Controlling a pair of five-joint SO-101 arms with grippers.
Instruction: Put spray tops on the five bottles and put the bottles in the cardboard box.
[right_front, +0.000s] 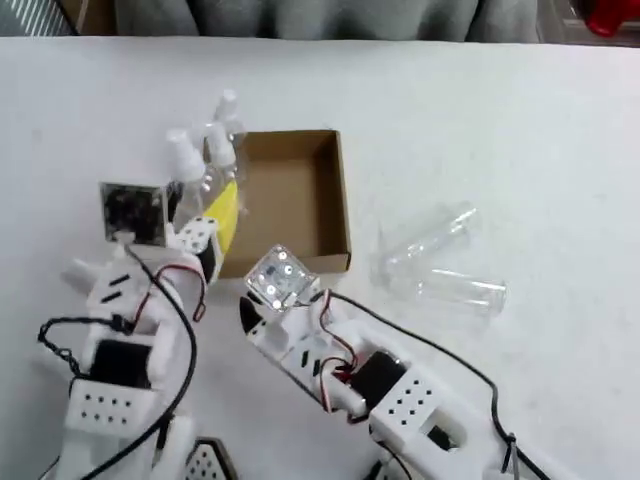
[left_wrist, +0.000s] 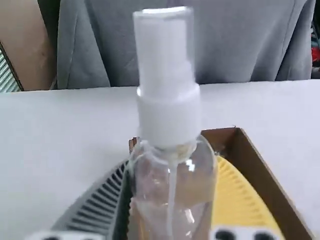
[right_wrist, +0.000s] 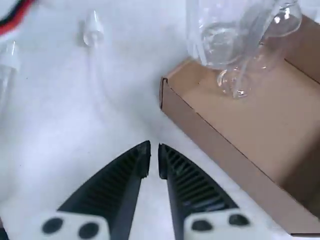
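Spray-topped bottle (left_wrist: 172, 182) is gripped by left gripper (left_wrist: 172, 212) at cardboard box (right_front: 295, 200) wall; right gripper (right_wrist: 154, 160) is seen closed, empty, beside the box.

The white table (right_front: 520, 120) is lit brightly and evenly, and only soft shadows are cast. Small glints are seen on the clear bottle (left_wrist: 172, 190).
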